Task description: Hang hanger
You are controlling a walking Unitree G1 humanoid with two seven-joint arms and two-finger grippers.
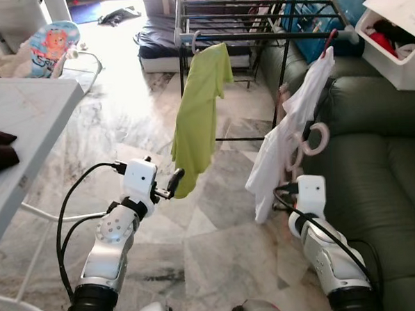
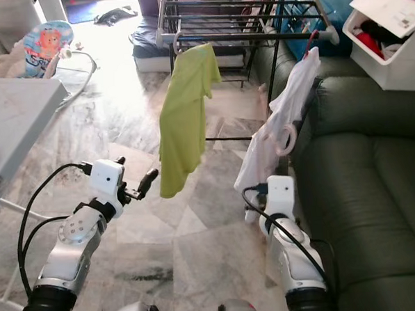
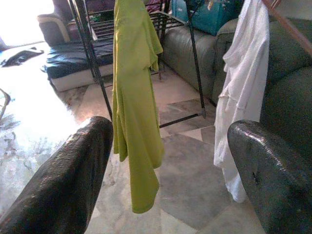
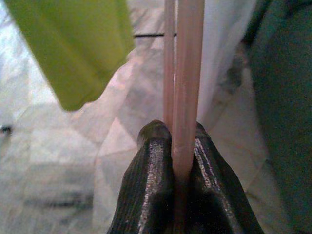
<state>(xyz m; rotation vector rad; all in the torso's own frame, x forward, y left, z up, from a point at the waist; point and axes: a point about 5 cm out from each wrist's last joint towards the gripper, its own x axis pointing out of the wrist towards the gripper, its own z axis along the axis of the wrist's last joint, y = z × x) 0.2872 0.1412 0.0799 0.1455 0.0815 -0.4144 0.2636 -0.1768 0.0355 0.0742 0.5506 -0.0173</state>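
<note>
A pink hanger (image 1: 315,139) with a round hook rises in front of a white shirt (image 1: 284,134). My right gripper (image 4: 179,141) is shut on its thin pink bars (image 4: 184,83), low beside the sofa. The white shirt hangs by a red hook from the front rail of a black drying rack (image 1: 271,36). A lime-green shirt (image 1: 199,121) hangs from the same rail further left. My left gripper (image 3: 170,161) is open, held up just left of the green shirt's lower hem, with nothing between its fingers (image 3: 68,180).
A dark green sofa (image 1: 382,167) runs along the right, with a white storage box (image 1: 396,44) on its arm. A white table (image 1: 21,113) stands at the left. A dark mattress (image 1: 156,43) and a baby bouncer (image 1: 52,42) lie beyond on the marble floor (image 1: 218,224).
</note>
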